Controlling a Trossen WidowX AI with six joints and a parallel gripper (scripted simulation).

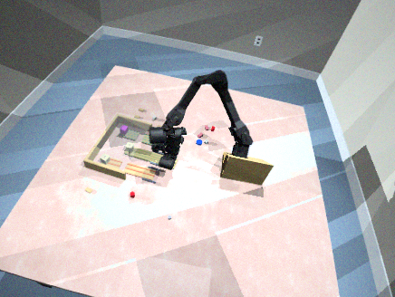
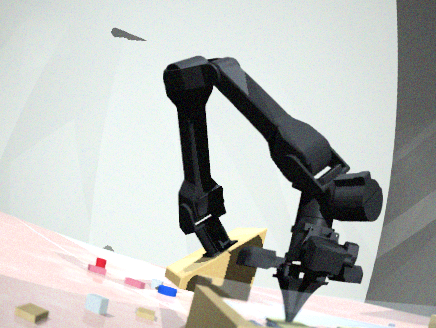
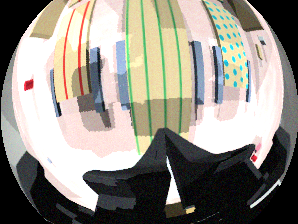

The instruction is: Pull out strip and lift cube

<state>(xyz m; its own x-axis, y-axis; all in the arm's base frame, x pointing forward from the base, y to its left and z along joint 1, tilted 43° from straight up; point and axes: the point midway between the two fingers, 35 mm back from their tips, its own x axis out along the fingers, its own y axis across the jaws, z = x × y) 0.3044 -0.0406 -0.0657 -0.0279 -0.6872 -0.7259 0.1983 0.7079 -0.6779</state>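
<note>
My gripper (image 2: pixel 289 320) (image 3: pixel 162 132) is shut and empty, its tips low over the near part of the green-striped strip (image 1: pixel 147 155) (image 3: pixel 155 65). That strip looks unbroken and has a pale cube (image 1: pixel 130 147) at its far end. The red-striped strip (image 1: pixel 141 170) (image 3: pixel 73 60) lies to the left in the wrist view; a gap parts it from a far piece (image 1: pixel 115 162) with another pale cube (image 1: pixel 105 158). The cyan-dotted strip (image 3: pixel 232 55) lies to the right; its far piece (image 1: pixel 131 134) is by a purple cube (image 1: pixel 124 129). Labels are too small to read.
A low wooden wall (image 1: pixel 105 169) surrounds the strips' far ends. Blue rails (image 3: pixel 121 75) (image 3: pixel 198 72) flank the strips. A red block (image 1: pixel 132 195) (image 3: pixel 28 85), a blue block (image 1: pixel 199 142) (image 2: pixel 167 290) and several small blocks lie around. A wooden box (image 1: pixel 246 169) stands at the arm's base.
</note>
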